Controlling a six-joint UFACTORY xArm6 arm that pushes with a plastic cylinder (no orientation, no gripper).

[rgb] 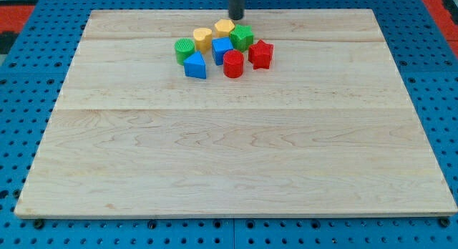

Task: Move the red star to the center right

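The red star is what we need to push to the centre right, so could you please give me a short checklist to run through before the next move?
1. Red star in view, at the right edge of the cluster: ok.
2. My tip visible, at the view's top, just above the yellow block and green block: ok.
3. My tip placed to the view's left of the star for a rightward push: not ok.
4. Board to the view's right of the star free of blocks: ok.
5. Star separate from the red cylinder: cannot tell, they look very close.
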